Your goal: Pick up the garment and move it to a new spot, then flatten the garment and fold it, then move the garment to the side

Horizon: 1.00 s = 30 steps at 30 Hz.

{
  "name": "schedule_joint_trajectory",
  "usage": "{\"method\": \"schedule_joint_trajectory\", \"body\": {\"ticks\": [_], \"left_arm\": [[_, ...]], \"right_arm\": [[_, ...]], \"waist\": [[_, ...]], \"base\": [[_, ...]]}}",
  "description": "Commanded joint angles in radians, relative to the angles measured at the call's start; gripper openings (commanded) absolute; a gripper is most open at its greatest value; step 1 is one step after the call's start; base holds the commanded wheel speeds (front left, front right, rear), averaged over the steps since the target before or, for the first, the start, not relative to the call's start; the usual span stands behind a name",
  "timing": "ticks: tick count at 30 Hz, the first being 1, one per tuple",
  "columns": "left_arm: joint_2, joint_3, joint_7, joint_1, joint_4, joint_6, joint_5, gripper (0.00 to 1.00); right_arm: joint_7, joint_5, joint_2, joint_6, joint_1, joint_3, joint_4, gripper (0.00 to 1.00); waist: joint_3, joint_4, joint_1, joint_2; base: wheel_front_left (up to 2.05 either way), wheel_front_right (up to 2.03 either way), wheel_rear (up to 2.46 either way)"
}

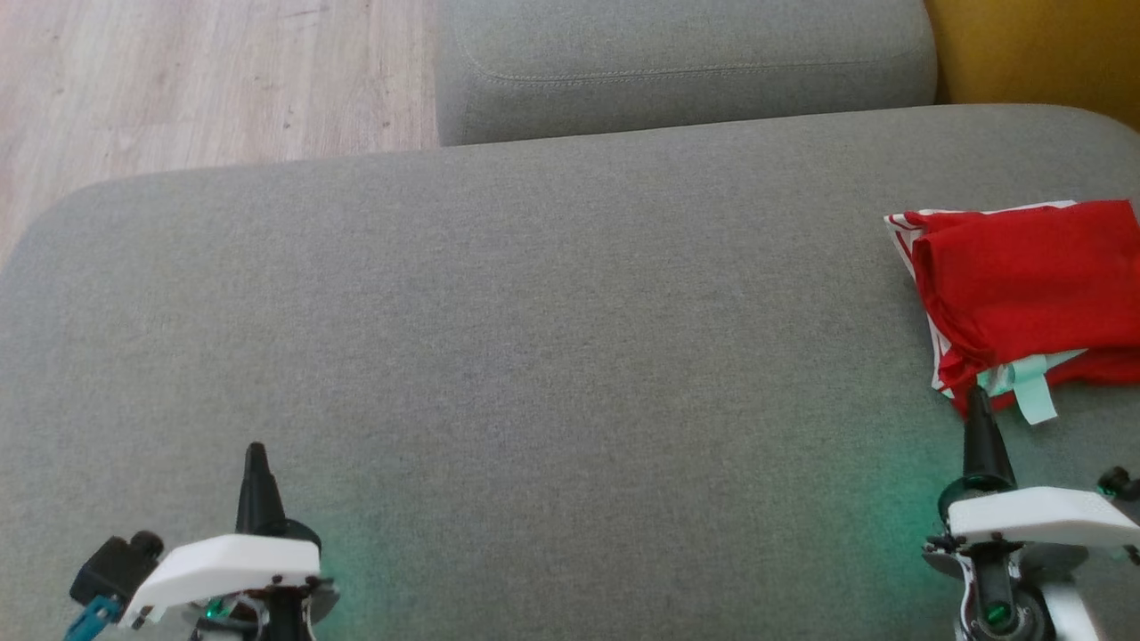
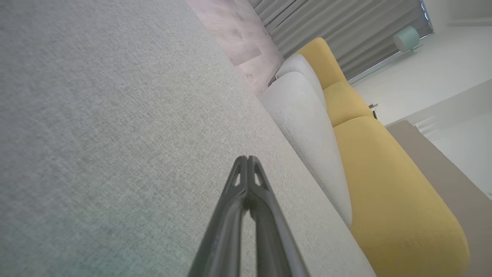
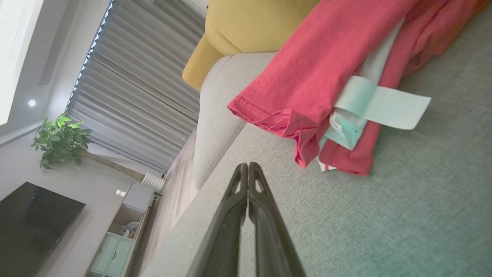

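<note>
A folded red garment (image 1: 1033, 285) with a white striped layer under it and a pale mint label (image 1: 1033, 399) lies at the right edge of the grey sofa seat (image 1: 534, 320). In the right wrist view the red garment (image 3: 319, 73) lies just beyond my fingertips, its label (image 3: 384, 109) sticking out. My right gripper (image 1: 978, 396) is shut and empty, its tip close to the garment's near corner, with a small gap in the right wrist view (image 3: 248, 165). My left gripper (image 1: 256, 450) is shut and empty over bare cushion at the lower left, as its wrist view (image 2: 246, 158) confirms.
A grey cushion (image 1: 686, 62) adjoins the seat at the back, with a yellow seat (image 1: 1033, 53) to its right. Wooden floor (image 1: 196, 80) lies at the upper left. The right wrist view shows curtains (image 3: 138, 84), a plant (image 3: 59, 140) and a cabinet (image 3: 115, 238).
</note>
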Motion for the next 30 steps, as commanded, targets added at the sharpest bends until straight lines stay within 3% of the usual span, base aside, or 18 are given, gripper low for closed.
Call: {"method": "schedule_joint_trajectory", "body": {"ticks": [1, 30], "left_arm": [[0.003, 0.028, 0.008, -0.046, -0.036, -0.008, -0.019, 0.0], [0.004, 0.092, 0.093, -0.051, -0.06, -0.053, -0.296, 0.0]], "right_arm": [[0.009, 0.024, -0.004, 0.0, -0.047, 0.007, -0.038, 0.0], [0.093, 0.35, -0.005, -0.001, -0.052, -0.02, -0.066, 0.0]], "waist": [[0.0, 0.0, 0.0, 0.0], [-0.015, 0.006, 0.0, 0.0]], "base": [[0.0, 0.0, 0.0], [0.0, 0.0, 0.0]]}}
